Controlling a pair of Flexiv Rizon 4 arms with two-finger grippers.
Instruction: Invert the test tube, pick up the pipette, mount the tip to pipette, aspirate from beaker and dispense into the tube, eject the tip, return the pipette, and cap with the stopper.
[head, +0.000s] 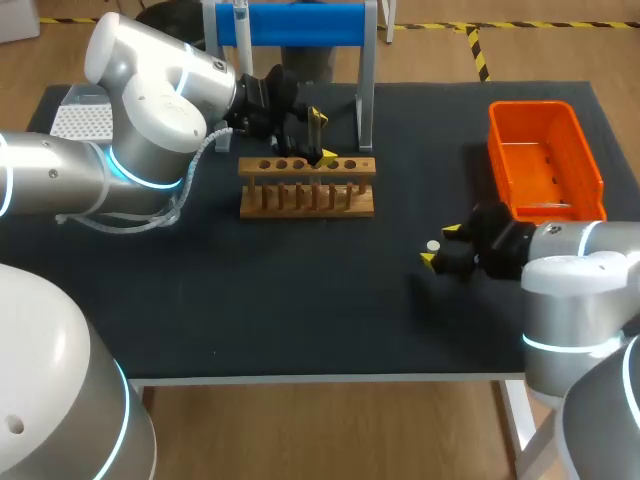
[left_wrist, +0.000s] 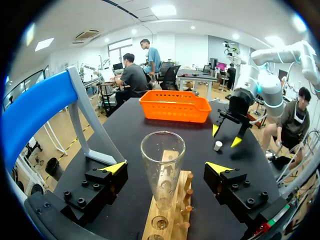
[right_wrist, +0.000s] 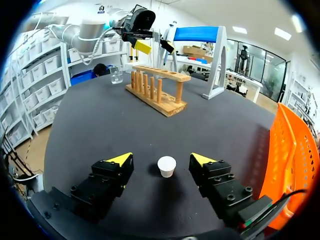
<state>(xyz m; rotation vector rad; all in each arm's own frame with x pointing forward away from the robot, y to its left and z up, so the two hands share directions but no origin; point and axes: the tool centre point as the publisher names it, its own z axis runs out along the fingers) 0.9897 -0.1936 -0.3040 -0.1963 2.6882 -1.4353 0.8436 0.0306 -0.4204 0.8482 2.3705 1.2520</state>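
A clear test tube (left_wrist: 162, 167) stands mouth up in the wooden rack (head: 306, 187), and my left gripper (left_wrist: 167, 166) straddles it with its fingers open and clear of the glass. Over the rack's back edge in the head view is that same gripper (head: 318, 138). At the right, a small white stopper (right_wrist: 166, 166) sits on the black mat between the open fingers of my right gripper (right_wrist: 161, 159), with a gap on each side. The pipette (head: 240, 18) hangs on the blue stand (head: 300, 24).
An orange bin (head: 545, 160) stands at the back right, close to my right arm. A white tip box (head: 80, 120) lies at the back left under my left arm. A small glass beaker (right_wrist: 116, 75) stands beyond the rack.
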